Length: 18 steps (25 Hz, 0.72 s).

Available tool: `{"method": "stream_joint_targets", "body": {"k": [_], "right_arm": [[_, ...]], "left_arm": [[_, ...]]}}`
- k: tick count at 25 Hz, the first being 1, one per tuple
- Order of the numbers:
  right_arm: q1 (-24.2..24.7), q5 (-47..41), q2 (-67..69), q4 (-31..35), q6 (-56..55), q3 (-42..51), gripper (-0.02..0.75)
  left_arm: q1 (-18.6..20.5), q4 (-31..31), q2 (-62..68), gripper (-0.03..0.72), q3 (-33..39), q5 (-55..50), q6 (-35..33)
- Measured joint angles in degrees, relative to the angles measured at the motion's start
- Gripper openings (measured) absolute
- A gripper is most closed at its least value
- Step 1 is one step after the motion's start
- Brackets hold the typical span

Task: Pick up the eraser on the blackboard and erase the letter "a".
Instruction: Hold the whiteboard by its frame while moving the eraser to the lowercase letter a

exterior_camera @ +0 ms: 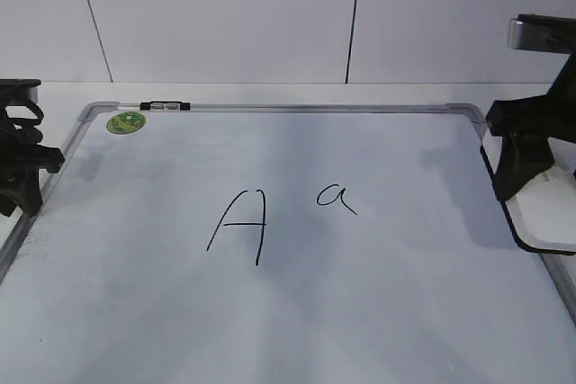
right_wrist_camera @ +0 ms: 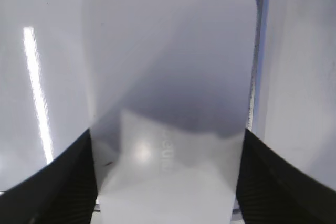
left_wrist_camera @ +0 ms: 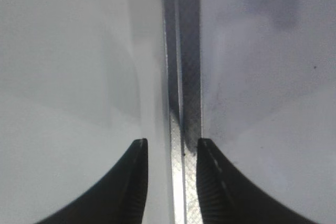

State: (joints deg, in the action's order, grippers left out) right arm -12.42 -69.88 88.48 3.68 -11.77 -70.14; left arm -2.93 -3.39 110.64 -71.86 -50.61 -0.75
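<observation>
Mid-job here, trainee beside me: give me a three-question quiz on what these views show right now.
1. True or false: the letter "a" has already been wiped off the blackboard.
2. Multiple choice: the right gripper has its fingers on either side of which thing? A) the green sticker B) the eraser C) the capital "A"
3. Fill in: the left gripper sits over the blackboard's metal ____.

Key
1. False: both letters are intact.
2. B: the fingers flank the white eraser at the board's right edge; whether they press it I cannot tell.
3. Frame: its fingers stand either side of the frame strip, holding nothing.
</observation>
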Motion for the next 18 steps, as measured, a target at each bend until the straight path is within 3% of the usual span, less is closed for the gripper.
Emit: {"method": "stream_joint_targets", "body": {"k": [18], "right_arm": [[0.00, -0.05, 0.00, 0.25, 0.09, 0.00, 0.544]], "left_arm": [[0.09, -0.41, 1.48, 0.228, -0.28, -0.01, 0.75]]}}
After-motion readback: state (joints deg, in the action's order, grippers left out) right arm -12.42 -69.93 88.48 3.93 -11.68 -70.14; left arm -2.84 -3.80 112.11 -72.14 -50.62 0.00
